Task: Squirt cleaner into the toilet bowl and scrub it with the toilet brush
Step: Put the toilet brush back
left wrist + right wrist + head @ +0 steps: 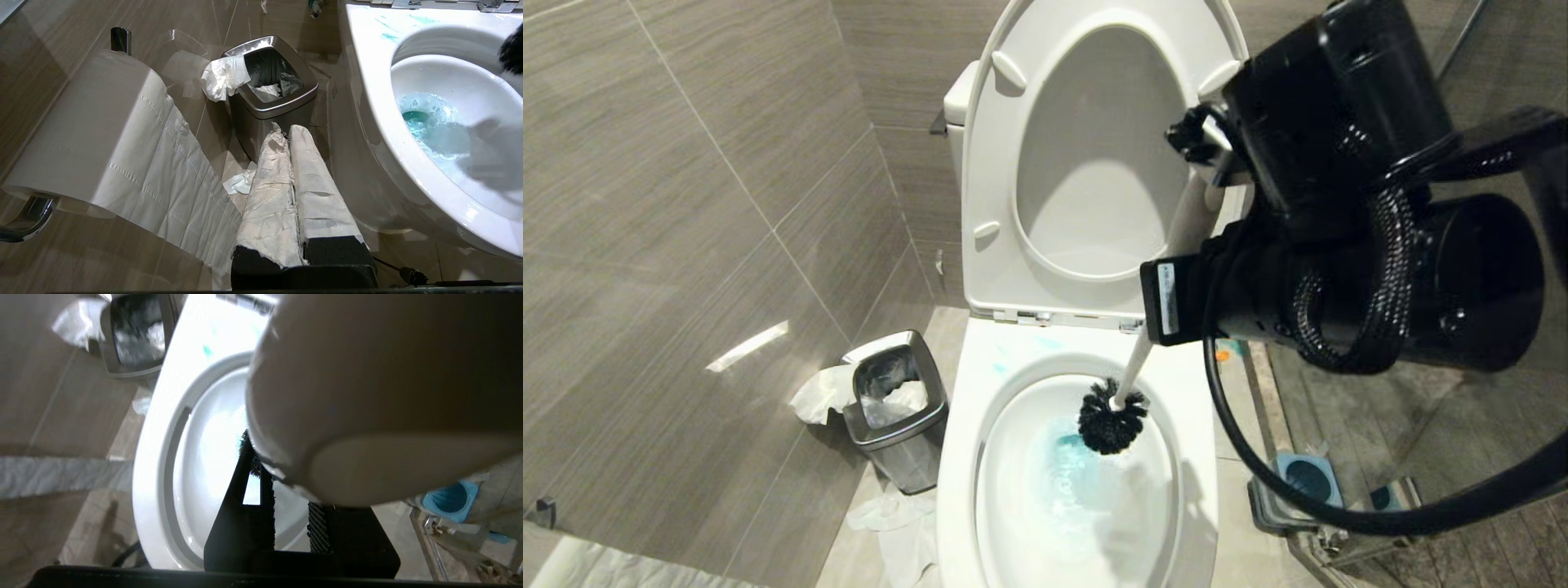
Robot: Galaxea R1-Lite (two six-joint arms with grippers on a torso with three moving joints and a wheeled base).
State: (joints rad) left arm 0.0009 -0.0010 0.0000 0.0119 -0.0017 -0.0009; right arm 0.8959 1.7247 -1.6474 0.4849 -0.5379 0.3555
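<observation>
While the right gripper [1201, 208] grips the toilet brush [1112, 420] tight, its black head hangs near the toilet bowl [980, 457] back rim, w/ room in front. Blue water sits inside.

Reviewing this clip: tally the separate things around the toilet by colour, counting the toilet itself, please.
White: 2, toilet bowl and toilet paper roll
White and black: 1, toilet brush in the right gripper
Steel: 1, waste bin
Blue and grey: 1, brush holder
Total: 5
</observation>
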